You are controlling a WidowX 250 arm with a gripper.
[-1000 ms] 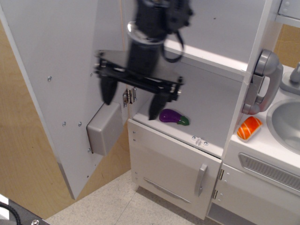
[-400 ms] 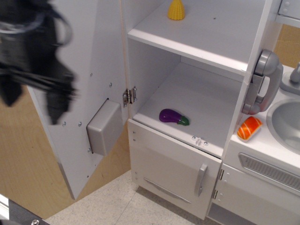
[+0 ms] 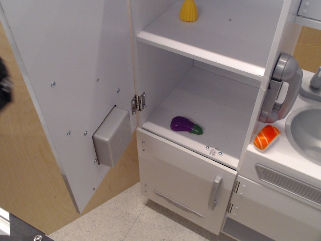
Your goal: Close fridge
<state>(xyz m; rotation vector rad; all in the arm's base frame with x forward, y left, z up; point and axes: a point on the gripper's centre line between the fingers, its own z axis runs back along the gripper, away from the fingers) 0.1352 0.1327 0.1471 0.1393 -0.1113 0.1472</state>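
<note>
The white fridge (image 3: 210, 108) stands open, with its white shelves showing. Its large door (image 3: 70, 75) is swung out to the left and I see its inner face, with a grey box (image 3: 111, 136) low on it and the hinge (image 3: 139, 102) at its right edge. Of my gripper (image 3: 2, 85) only a dark blurred bit shows at the far left edge, left of the door's outer edge and apart from it. Its fingers are out of view.
A purple toy eggplant (image 3: 185, 125) lies on the lower shelf and a yellow corn (image 3: 188, 10) stands on the upper shelf. Below is the smaller white door (image 3: 185, 181) with a short grey handle. A grey phone (image 3: 279, 89), an orange toy (image 3: 266, 137) and a sink (image 3: 308, 130) are at the right.
My gripper moved from in front of the fridge shelves leftward across the open door and has almost left the frame at the left edge. The door has not visibly moved.
</note>
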